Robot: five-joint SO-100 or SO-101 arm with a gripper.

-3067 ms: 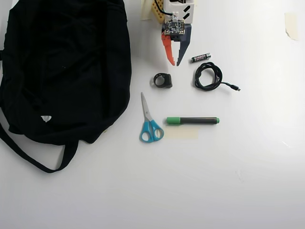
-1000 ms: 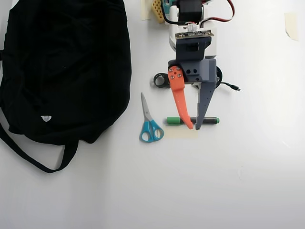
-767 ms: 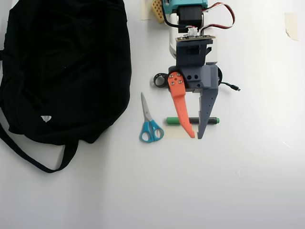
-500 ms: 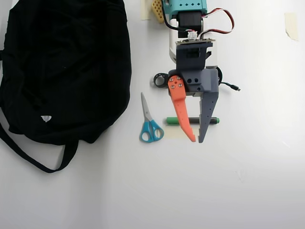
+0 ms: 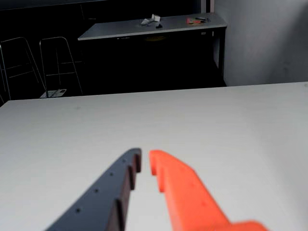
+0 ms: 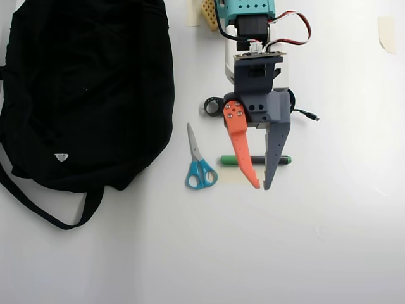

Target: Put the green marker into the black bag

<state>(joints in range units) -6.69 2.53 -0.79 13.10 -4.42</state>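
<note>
- At the left of my overhead view lies the black bag point(image 6: 82, 95), slumped flat with a strap looping out below it; its mouth is not visible from here, so I cannot tell what it holds; a small white tag point(image 6: 61, 157) shows on the fabric.
- On the white table point(image 6: 316, 240), well apart from the bag, the green marker point(image 6: 229, 160) lies crosswise, green cap toward the bag, its far end poking out on the other side of the fingers; it rests over a pale strip of tape point(image 6: 231, 177).
- My gripper point(image 6: 261, 187) reaches down across the marker's barrel, orange finger on the cap side, grey finger on the other; jaws parted, gripping nothing; I cannot tell whether they touch the marker.
- From the wrist view the gripper point(image 5: 144, 155) shows only a slim gap between the tips, bare table beyond them; the marker is out of that picture.
- Blue-handled scissors point(image 6: 199, 164) sit just left of the marker's cap; a small black ring point(image 6: 212, 106) sits beside the gripper's base.
- Against half a second ago I see nothing shifted: arm, marker and bag sit as they were.
</note>
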